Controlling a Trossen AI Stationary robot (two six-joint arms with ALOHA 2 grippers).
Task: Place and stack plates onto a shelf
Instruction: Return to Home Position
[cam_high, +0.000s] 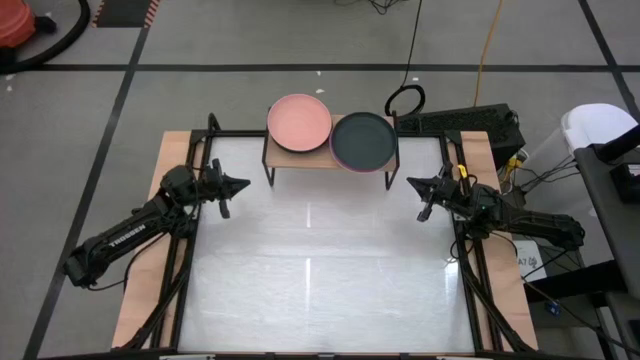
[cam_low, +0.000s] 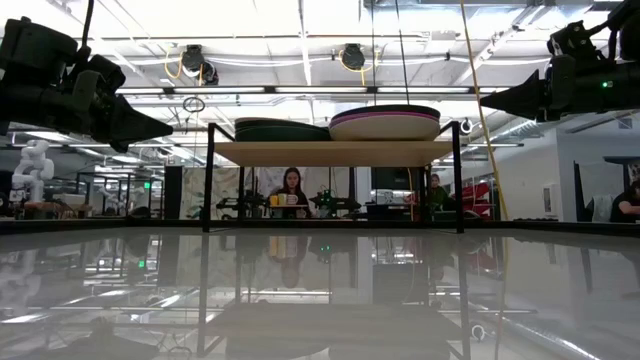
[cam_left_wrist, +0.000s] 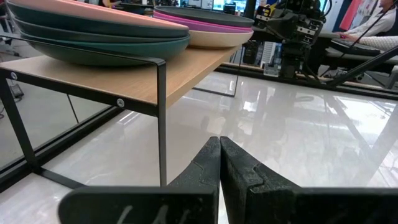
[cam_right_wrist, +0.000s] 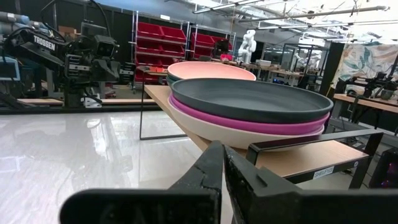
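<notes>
On shelf (cam_high: 312, 160), two stacks, topped by pink plate (cam_high: 299, 122), dark grey plate (cam_high: 364, 141); left gripper (cam_high: 240, 185), right gripper (cam_high: 412, 182) closed.

The shelf (cam_left_wrist: 180, 71) has a pale wooden top on thin black legs. One stack on it is topped by a salmon-pink plate (cam_high: 299, 122) over dark teal plates (cam_left_wrist: 106, 50). The other shows a dark grey plate (cam_high: 364, 140) above a magenta plate (cam_left_wrist: 211, 26) and a beige plate (cam_left_wrist: 217, 38). The table (cam_high: 310, 300) is glossy white (streaked with pale reflections) inside a black frame. The left arm (cam_high: 130, 235) is black with white lettering.
</notes>
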